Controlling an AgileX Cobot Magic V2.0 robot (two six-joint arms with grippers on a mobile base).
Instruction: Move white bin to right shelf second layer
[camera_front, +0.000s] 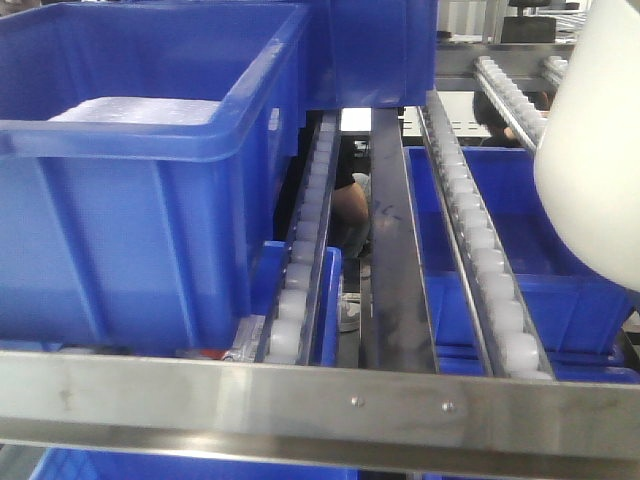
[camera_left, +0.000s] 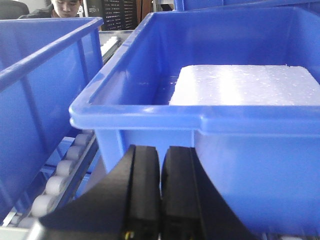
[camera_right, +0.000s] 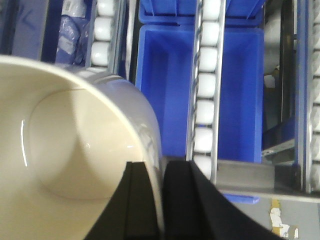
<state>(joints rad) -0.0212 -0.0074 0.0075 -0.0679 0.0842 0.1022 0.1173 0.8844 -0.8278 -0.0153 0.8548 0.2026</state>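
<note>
The right gripper (camera_right: 154, 200) is clamped on the rim of the white bin (camera_right: 65, 145): in the right wrist view one dark finger sits inside the wall and the other outside, the cream hollow spreading to the gripper's left. Ahead of and beyond it run roller tracks of the right shelf second layer (camera_right: 205, 100), with a blue crate (camera_right: 165, 90) under them.

In the left wrist view the left gripper (camera_left: 160, 200) has its fingers pressed together on nothing, just before the wall of a large blue crate (camera_left: 240, 150) holding a white foam slab (camera_left: 240, 85). A second blue crate (camera_left: 35, 100) stands to its left.

In the front view the bin's (camera_front: 595, 150) outer wall hangs tilted above the roller tracks (camera_front: 480, 240), at the right edge.
</note>
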